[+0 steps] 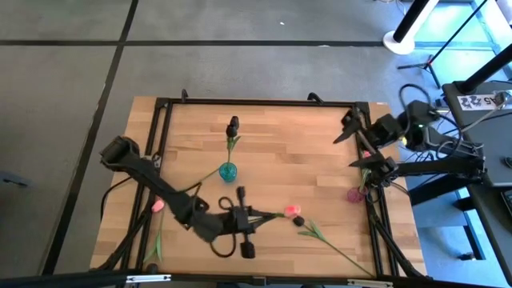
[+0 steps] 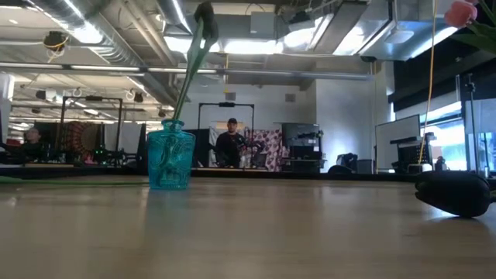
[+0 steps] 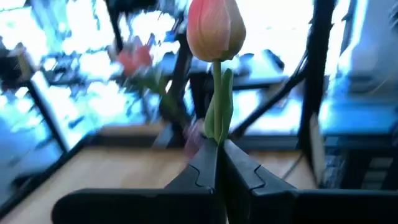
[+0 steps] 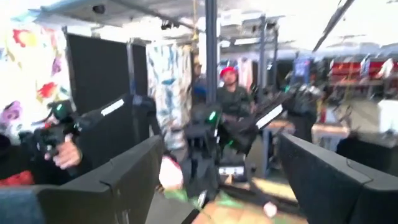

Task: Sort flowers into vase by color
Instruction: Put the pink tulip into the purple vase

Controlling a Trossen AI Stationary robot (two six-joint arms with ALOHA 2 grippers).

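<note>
My left gripper [image 1: 268, 214] reaches level over the table's near middle, shut on a pink tulip whose head [image 1: 292, 211] sticks out past the fingertips. Another pink head [image 2: 461, 12] shows high above the table in the low view. A teal vase [image 1: 228, 171] stands mid-table with a black-headed flower [image 1: 233, 126] leaning in it by its stem. Another black-headed flower [image 1: 299, 222] lies on the table, stem trailing to the near right. A pink flower [image 1: 158, 205] lies near the left edge. My right gripper [image 1: 350, 128] hangs open and high at the far right. My left gripper pinches the pink tulip's stem and leaf [image 3: 217, 127] between its two fingers [image 3: 198, 171], a short way below the head [image 3: 214, 28]. The fingers come level, pointing toward the table's right. The head is lifted clear of the table; the gripper hides the rest of the stem.
A pinkish vase [image 1: 356, 194] stands at the table's right edge with a stem in it. A black frame [image 1: 256, 102] runs around the table's far and side edges. People show in the room beyond the table.
</note>
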